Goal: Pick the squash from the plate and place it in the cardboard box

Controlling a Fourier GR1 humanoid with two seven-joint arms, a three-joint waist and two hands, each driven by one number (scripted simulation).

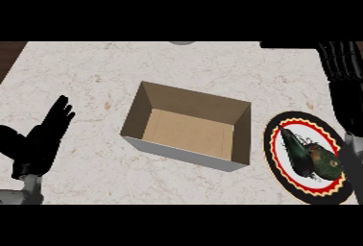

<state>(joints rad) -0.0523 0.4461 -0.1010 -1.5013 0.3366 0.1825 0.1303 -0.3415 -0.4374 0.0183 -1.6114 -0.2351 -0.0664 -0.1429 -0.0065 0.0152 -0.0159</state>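
Black left robot hand [44, 137] rests near the left edge of the speckled beige stone surface [92, 72], fingers straight and apart, holding nothing. Right robot hand [344, 65] hangs over the right edge, above the plate; its fingers I cannot tell. Dark green elongated squash [312, 156] lies on the round red-and-black rimmed plate [280, 166]. Open brown cardboard box [190, 126] stands just beside it. I think the right robot hand should descend along the length of the squash and close across its middle.

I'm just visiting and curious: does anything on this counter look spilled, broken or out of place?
Nothing stands out. The cardboard box sits open and upright on the counter, empty inside. The squash lies on its plate to the right of the box, nothing spilled.
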